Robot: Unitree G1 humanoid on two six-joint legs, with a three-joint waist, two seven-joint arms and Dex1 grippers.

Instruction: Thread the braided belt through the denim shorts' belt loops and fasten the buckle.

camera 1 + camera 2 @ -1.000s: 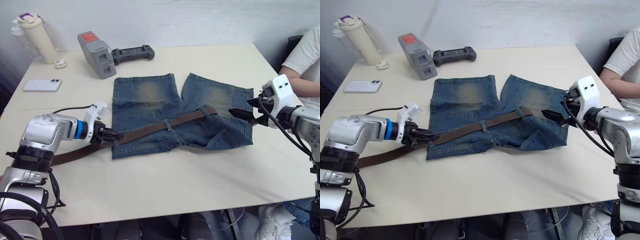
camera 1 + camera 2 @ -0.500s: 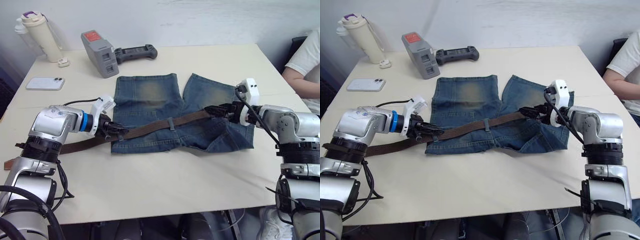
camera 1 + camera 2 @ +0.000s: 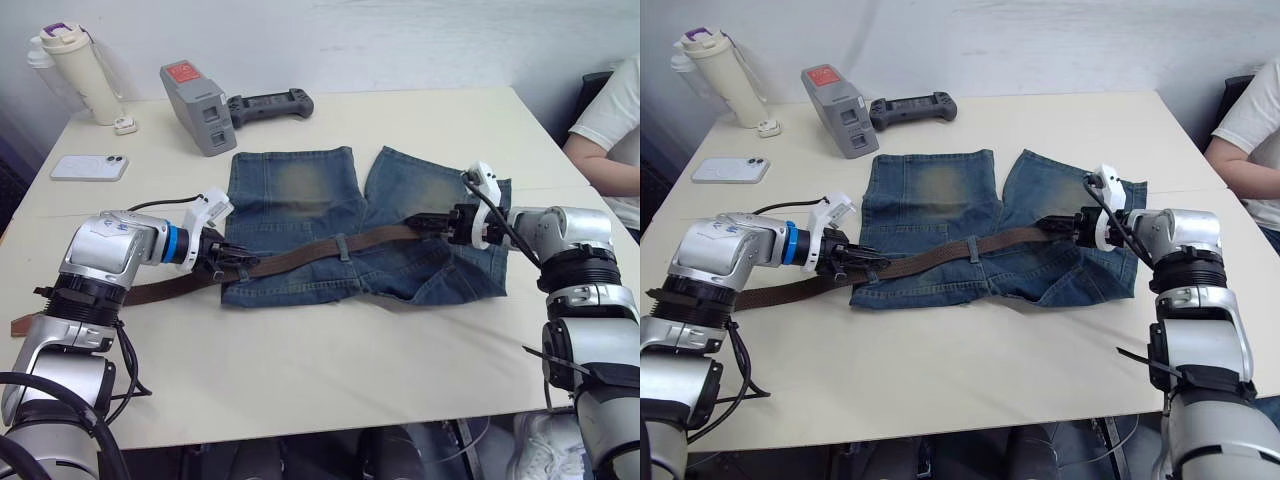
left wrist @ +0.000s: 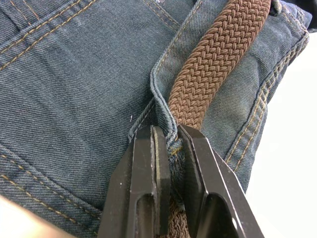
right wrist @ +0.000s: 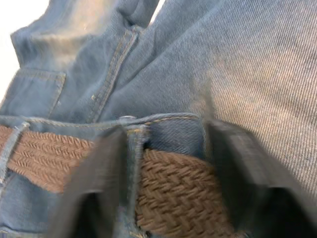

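The denim shorts (image 3: 290, 190) lie flat mid-table, waistband toward me. The braided belt (image 3: 300, 256) runs brown along the waistband, under a belt loop (image 3: 342, 246), and trails off to the left past the shorts. My left gripper (image 3: 228, 266) is at the waistband's left end, shut on another belt loop (image 4: 166, 116) with the belt (image 4: 218, 54) pressed beside it. My right gripper (image 3: 425, 226) is at the belt's right end; its blurred fingers (image 5: 111, 168) are closing on the strap (image 5: 173, 183) from both sides. The buckle is hidden.
At the table's back left stand a cream bottle (image 3: 75, 75), a phone (image 3: 89, 167), a grey device (image 3: 195, 95) and a black controller (image 3: 268, 105). A person in white (image 3: 610, 110) sits at the right. Bare table (image 3: 350, 370) stretches in front of the shorts.
My right gripper came in from the right to the belt's end and its wide-open fingers are closing in on the strap. The left gripper keeps its grip.
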